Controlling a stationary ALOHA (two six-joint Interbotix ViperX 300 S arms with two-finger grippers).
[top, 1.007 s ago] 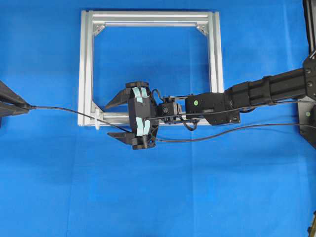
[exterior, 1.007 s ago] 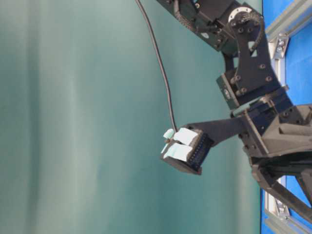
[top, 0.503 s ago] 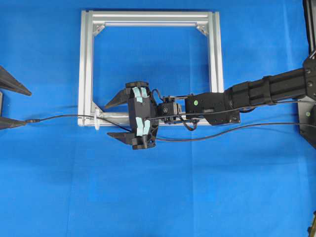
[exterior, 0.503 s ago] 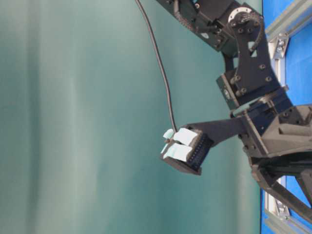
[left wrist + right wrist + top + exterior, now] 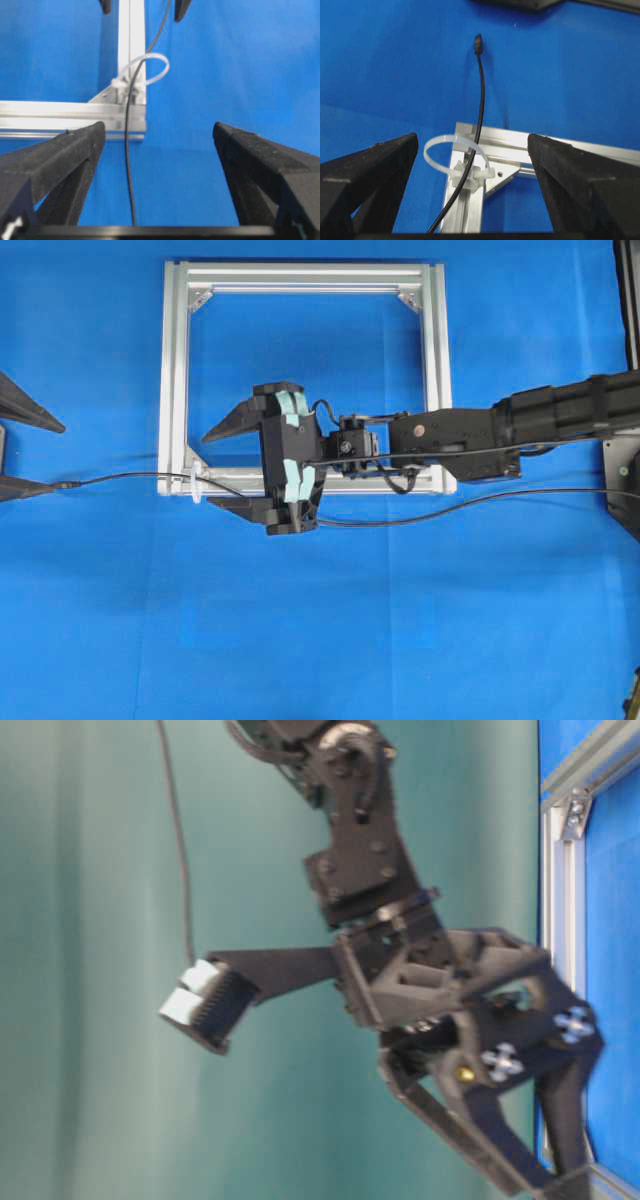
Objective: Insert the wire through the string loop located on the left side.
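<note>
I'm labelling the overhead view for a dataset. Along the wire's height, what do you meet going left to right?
left gripper → wire plug tip → string loop on the silver frame → right gripper

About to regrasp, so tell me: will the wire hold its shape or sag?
Probably floppy: the wire lies in a loose curve on the blue mat. It looks thin and light. It passes through the string loop, so a tug may drag it back out.
</note>
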